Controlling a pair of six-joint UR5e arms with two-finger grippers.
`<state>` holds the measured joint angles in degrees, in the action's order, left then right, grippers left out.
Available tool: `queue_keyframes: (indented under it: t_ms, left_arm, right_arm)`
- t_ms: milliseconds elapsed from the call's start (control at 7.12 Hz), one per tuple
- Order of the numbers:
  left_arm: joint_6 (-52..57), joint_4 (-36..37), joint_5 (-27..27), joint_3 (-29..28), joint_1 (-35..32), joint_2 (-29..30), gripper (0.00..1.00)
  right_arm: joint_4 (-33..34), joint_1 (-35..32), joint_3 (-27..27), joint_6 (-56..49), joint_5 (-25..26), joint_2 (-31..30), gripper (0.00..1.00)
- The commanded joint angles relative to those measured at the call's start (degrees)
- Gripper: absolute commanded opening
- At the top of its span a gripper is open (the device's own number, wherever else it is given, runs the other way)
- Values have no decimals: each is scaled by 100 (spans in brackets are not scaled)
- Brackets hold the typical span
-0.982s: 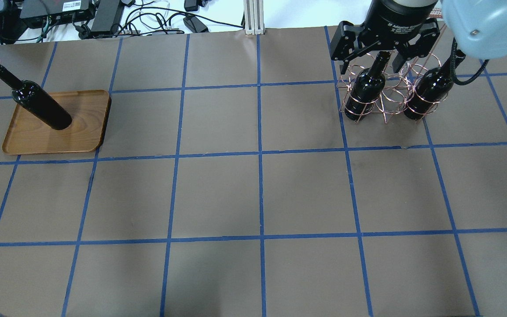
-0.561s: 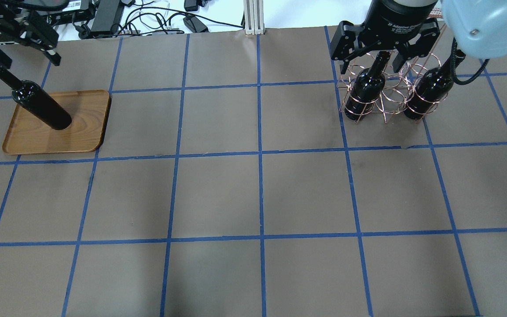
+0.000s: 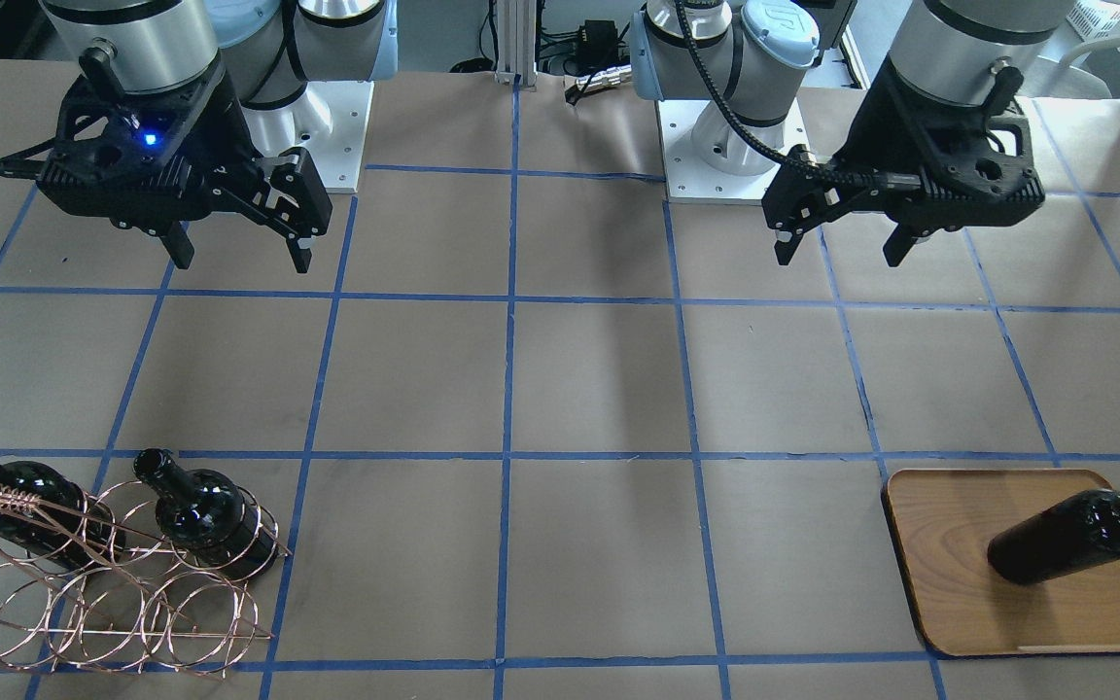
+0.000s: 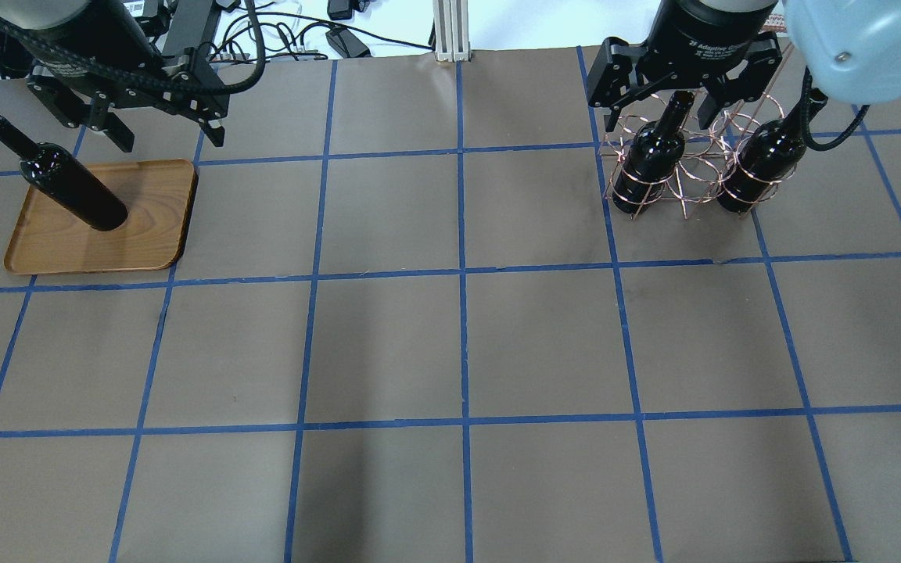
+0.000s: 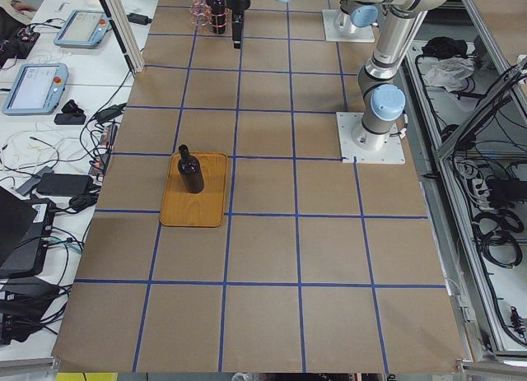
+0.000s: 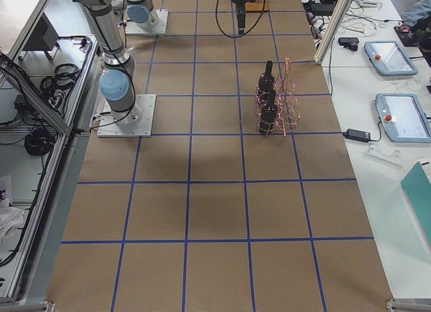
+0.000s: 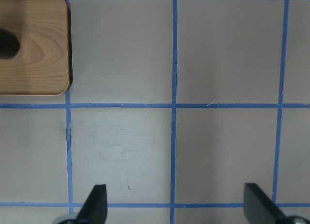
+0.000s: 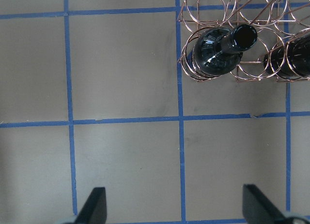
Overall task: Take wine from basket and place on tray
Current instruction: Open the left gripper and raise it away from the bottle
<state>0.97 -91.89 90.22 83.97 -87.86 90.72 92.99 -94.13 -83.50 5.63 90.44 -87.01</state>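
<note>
The wine (image 4: 75, 184) stands upright on the tray (image 4: 153, 227) near the worktop's far left corner, with nothing gripping it. A second bottle (image 4: 650, 160) and a third bottle (image 4: 763, 160) sit in the basket (image 3: 132, 622) by the far right corner. My left gripper (image 3: 838, 255) and right gripper (image 3: 241, 261) both hang spread wide and empty, so I judge one placement done.

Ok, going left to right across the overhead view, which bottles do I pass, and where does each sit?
Wine bottle standing on the tray → left basket bottle → right basket bottle, both of them in the rings of the basket.
</note>
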Motion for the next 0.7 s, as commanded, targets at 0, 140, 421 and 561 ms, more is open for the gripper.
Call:
queue_keyframes:
  t_ms: [0, 140, 421, 561]
  left_arm:
    - [-175, 170, -13, 391, -134, -265, 100]
    - [-184, 171, 39, 470, -222, -344, 100]
    - [-150, 215, 48, 559, -293, -371, 100]
    - [-149, 215, 48, 567, -293, -371, 100]
  right_arm:
    - [0, 0, 0, 0, 0, 0, 100]
    - [0, 0, 0, 0, 0, 0, 100]
    - [0, 0, 0, 0, 0, 0, 100]
    - [0, 0, 0, 0, 0, 0, 100]
